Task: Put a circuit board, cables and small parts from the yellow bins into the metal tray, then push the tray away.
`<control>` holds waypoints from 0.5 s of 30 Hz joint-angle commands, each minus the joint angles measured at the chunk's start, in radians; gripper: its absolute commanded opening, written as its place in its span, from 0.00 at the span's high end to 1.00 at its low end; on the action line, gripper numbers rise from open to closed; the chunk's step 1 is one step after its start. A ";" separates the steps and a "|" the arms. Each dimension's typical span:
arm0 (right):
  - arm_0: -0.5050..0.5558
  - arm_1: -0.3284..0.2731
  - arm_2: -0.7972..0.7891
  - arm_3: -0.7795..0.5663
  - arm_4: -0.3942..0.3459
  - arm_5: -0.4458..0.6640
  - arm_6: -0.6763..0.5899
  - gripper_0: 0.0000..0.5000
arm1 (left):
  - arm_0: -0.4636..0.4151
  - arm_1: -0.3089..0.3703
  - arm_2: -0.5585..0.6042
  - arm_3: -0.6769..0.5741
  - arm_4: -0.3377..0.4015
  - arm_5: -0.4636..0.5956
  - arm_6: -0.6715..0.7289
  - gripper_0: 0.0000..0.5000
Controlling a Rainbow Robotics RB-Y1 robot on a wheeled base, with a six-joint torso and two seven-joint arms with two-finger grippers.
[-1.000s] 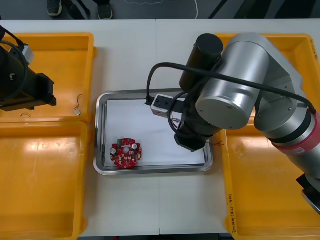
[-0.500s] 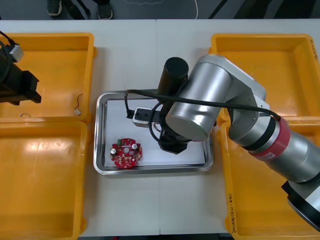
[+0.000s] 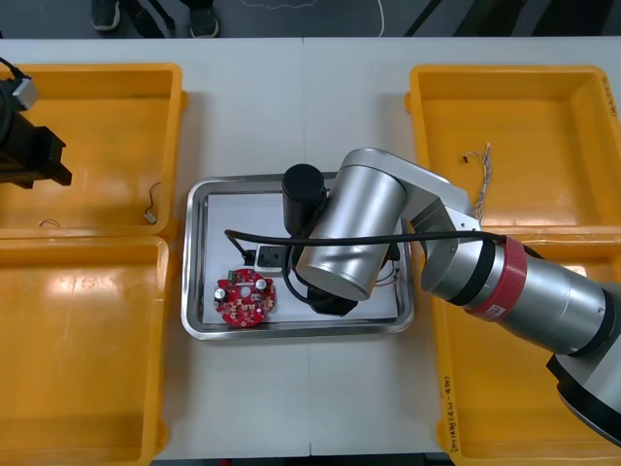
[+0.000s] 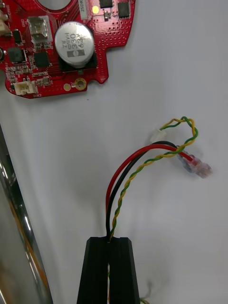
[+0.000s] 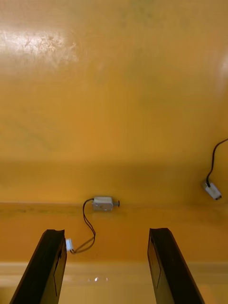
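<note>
Near-left in the metal tray (image 3: 296, 329), the red circuit board (image 3: 245, 297) lies flat on the white lining. Just right of it the right arm (image 3: 359, 233) is low over the tray, and the right jaws are clamped on a red, black and yellow-green cable bundle (image 4: 176, 151), clear of the board. Far left on the bench (image 3: 291, 97), the left arm (image 3: 29, 160) hangs over a yellow bin (image 3: 107, 73). The left jaws are apart above a small metal part (image 5: 103, 203).

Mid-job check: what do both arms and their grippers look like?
Right arm: bulky silver cylindrical links, a red band, a black end cap and a black cable running outside. Right gripper: flat black fingers. Left arm: black housing. Left gripper: black slab-like fingers.
</note>
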 commanded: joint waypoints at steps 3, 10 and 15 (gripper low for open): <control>-0.053 0.008 0.045 0.006 -0.009 -0.028 0.027 1.00 | -0.075 0.052 -0.098 0.094 -0.006 -0.091 -0.036 0.00; -0.055 -0.010 0.054 0.006 -0.033 -0.045 0.026 0.57 | -0.079 0.051 -0.138 0.146 0.006 -0.113 -0.034 0.00; -0.055 -0.022 0.052 0.006 -0.041 -0.052 0.023 0.18 | -0.079 0.052 -0.163 0.169 0.012 -0.110 -0.030 0.00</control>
